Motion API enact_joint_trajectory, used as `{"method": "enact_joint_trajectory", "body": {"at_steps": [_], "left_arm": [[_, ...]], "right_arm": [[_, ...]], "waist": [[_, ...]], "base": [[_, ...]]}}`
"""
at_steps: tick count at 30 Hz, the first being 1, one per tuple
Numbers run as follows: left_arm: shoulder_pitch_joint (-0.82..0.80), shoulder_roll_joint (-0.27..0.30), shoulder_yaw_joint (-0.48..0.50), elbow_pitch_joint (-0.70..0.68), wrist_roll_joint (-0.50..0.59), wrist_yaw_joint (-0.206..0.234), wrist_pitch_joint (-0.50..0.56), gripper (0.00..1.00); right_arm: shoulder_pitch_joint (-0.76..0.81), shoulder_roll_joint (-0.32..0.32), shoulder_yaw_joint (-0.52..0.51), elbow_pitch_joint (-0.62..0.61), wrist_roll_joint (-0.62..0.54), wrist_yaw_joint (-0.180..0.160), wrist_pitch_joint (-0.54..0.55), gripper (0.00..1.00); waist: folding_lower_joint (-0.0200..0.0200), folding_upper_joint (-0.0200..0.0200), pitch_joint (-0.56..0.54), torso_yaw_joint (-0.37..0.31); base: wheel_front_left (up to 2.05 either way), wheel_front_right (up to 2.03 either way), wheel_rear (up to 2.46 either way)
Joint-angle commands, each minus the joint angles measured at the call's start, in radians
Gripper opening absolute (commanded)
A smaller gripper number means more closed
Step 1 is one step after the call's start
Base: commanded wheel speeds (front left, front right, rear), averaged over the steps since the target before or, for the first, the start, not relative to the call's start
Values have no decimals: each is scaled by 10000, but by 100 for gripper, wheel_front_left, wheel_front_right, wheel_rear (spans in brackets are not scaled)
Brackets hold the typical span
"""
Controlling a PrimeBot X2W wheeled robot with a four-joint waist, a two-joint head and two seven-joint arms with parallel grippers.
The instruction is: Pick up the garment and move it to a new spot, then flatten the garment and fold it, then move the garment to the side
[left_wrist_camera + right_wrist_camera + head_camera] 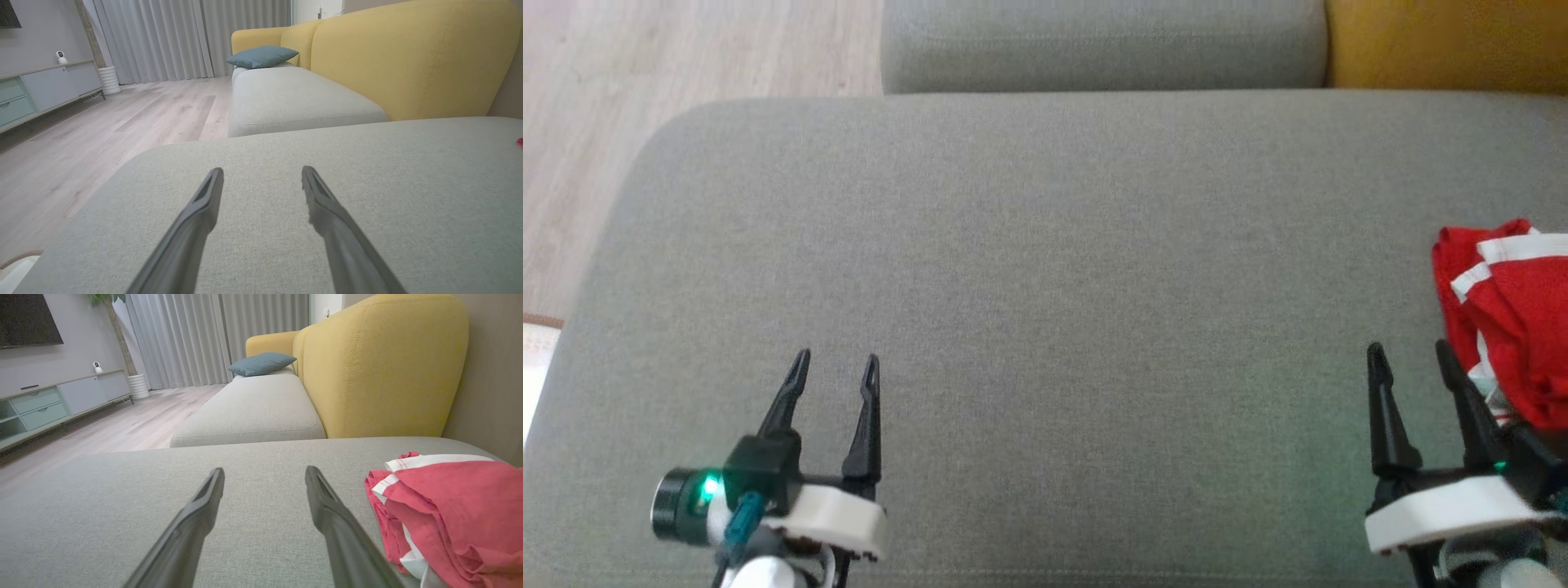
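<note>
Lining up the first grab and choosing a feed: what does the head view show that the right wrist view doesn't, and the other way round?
Head view's extra: the left gripper, open over the bare grey cushion, far from the garment. Right wrist view's extra: the blue pillow, the cabinet and the curtains beyond. Shared: the garment, red with white trim, crumpled at the cushion's right side, and the right gripper, open, just left of it.
</note>
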Motion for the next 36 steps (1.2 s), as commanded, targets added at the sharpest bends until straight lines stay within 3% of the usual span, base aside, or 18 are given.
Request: {"method": "enact_joint_trajectory", "body": {"at_steps": [1,36], "left_arm": [[-240,177,398,-282,-53,25,5,100],[228,529,149,-417,-192,152,91,100]], "right_arm": [[-127,-55,297,-388,53,-53,34,100],[432,-53,413,-528,248,-53,171,100]], "waist": [[0,-1,-180,-12],[0,-1,-601,-6]], "base": [[0,0,0],[0,0,0]]}}
